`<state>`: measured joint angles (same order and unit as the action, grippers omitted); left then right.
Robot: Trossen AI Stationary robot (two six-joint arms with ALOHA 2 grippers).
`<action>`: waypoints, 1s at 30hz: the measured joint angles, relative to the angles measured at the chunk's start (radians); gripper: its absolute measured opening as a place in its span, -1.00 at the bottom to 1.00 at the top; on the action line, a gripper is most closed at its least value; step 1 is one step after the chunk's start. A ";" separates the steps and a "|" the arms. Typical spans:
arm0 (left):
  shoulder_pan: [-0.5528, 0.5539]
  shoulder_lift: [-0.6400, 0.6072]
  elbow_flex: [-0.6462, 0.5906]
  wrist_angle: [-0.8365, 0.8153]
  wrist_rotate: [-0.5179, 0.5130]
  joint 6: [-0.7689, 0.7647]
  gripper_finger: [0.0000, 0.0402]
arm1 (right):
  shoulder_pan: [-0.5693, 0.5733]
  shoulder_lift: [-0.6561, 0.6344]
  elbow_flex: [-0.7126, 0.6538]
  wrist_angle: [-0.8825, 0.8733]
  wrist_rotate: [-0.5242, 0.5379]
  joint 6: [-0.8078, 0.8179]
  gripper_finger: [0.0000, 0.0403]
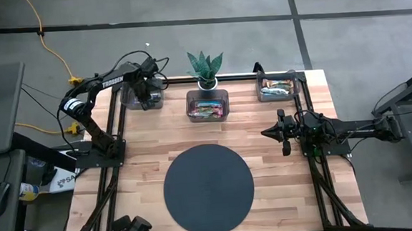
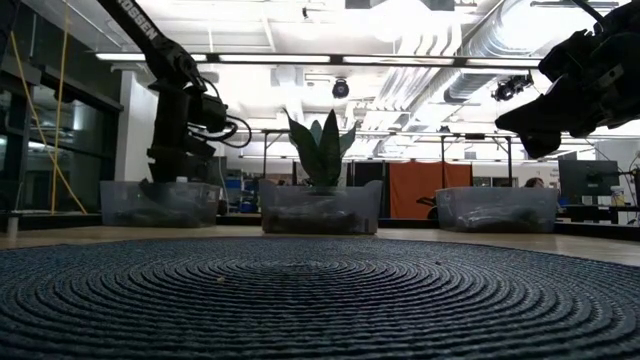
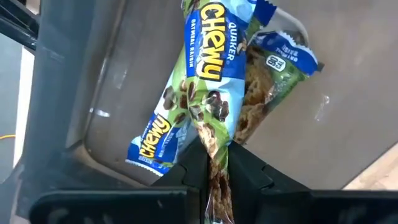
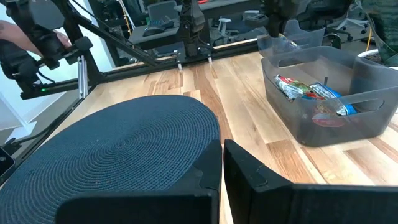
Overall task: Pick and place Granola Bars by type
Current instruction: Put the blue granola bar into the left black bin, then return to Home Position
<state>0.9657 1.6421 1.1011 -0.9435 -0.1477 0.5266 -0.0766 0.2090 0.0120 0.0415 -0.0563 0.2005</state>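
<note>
My left gripper [image 3: 208, 177] points down into the far-left clear bin [image 1: 142, 98] and is shut on a blue Chewy granola bar [image 3: 208, 68]. Under it, on the bin's floor, lie another blue bar [image 3: 152, 140] and a green-wrapped bar [image 3: 280, 68]. The middle bin [image 1: 207, 105] and the right bin [image 1: 276, 88] each hold several bars. My right gripper [image 1: 275, 133] waits shut and level above the table's right side, pointing toward the left edge. My left gripper pinches the blue bar by one end of its wrapper [image 3: 214, 158] between its two fingers, coming from above and pointing down. The bar hangs below the fingers inside the bin. Whether its lower end [image 3: 217, 18] touches the bars beneath, I cannot tell.
A potted plant [image 1: 205, 69] stands behind the middle bin at the far edge. A big round dark mat [image 1: 208, 189] covers the table's near middle. Bare wood lies between the mat and the bins. A dark frame [image 1: 120, 121] runs along the table's sides.
</note>
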 joint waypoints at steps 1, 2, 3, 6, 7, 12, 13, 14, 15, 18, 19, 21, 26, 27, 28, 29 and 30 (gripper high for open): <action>0.000 0.000 0.000 0.000 0.003 0.000 -0.81 | 0.000 0.000 0.000 0.000 0.000 0.000 -1.00; 0.000 0.000 0.000 -0.001 0.014 0.000 -0.80 | 0.000 0.000 0.000 0.000 0.000 0.000 -1.00; 0.000 0.000 0.000 -0.001 0.029 0.001 -0.77 | 0.000 0.000 0.000 0.000 0.000 0.000 -1.00; 0.000 0.000 0.000 0.001 0.047 0.001 -0.61 | 0.000 0.000 0.000 0.000 0.000 0.000 -1.00; 0.000 0.000 0.000 0.002 0.049 0.001 -0.53 | 0.000 0.000 0.000 0.000 0.000 0.000 -1.00; 0.000 -0.004 0.000 0.000 0.003 -0.014 -0.15 | 0.000 0.000 0.000 0.000 0.000 0.000 -1.00; 0.000 -0.010 0.000 -0.001 -0.010 -0.020 -0.09 | 0.000 0.000 0.000 0.000 0.000 0.000 -1.00; 0.000 -0.019 0.000 -0.001 -0.016 -0.030 -0.03 | 0.000 0.000 0.000 0.000 0.000 0.000 -1.00; 0.000 -0.030 0.001 -0.002 -0.018 -0.034 0.01 | 0.000 0.000 0.000 0.000 0.000 0.000 -1.00; 0.000 -0.063 0.023 -0.010 -0.019 -0.046 0.07 | 0.000 0.000 0.000 0.000 0.000 0.000 -1.00; 0.000 -0.076 0.036 -0.015 -0.017 -0.055 0.08 | 0.000 0.000 0.000 0.000 0.000 0.000 -1.00; 0.000 -0.107 0.064 -0.026 0.015 -0.079 0.08 | 0.000 0.000 0.000 0.000 0.000 0.000 -1.00; -0.033 -0.184 0.132 0.003 0.232 -0.175 0.09 | 0.000 0.000 0.000 0.000 0.000 0.000 -1.00; -0.048 -0.200 0.145 0.013 0.280 -0.193 0.09 | 0.000 0.000 0.000 0.000 0.000 0.000 -1.00; -0.068 -0.213 0.159 0.025 0.326 -0.204 0.09 | 0.000 0.000 0.000 0.000 0.000 0.000 -1.00; -0.092 -0.225 0.174 0.043 0.364 -0.219 0.09 | 0.000 0.000 0.000 0.000 0.000 0.000 -1.00; -0.120 -0.236 0.187 0.064 0.396 -0.234 0.09 | 0.000 0.000 0.000 0.000 0.000 0.000 -1.00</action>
<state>0.8456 1.4064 1.2879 -0.8793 0.2485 0.2922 -0.0769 0.2092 0.0120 0.0414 -0.0566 0.2005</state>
